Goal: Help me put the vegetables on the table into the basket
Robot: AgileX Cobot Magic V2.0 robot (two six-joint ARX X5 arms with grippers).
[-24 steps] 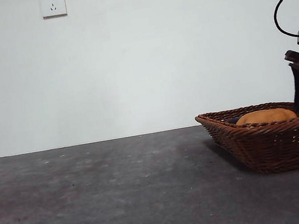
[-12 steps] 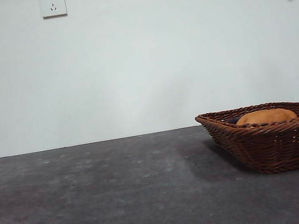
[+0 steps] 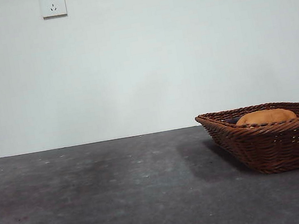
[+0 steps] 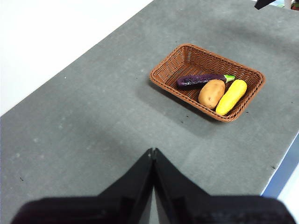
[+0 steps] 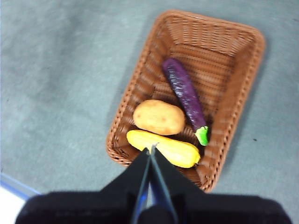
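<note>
Gone from the front view is the dark arm; only the basket (image 3: 273,138) shows. Left wrist view: left claw (image 4: 153,154) pressed together, far from the potato (image 4: 211,93), eggplant (image 4: 201,80) and yellow vegetable (image 4: 231,96). Right wrist view: right claw (image 5: 152,150) closed, empty, above them; the firm, light vegetables suit mid-body grips.

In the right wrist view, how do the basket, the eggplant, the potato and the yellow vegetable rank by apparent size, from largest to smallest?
1. Basket, far the largest.
2. Eggplant and yellow vegetable: similar length, so no ranking between them; the eggplant is slimmer.
3. Potato, shortest but thickest.
</note>
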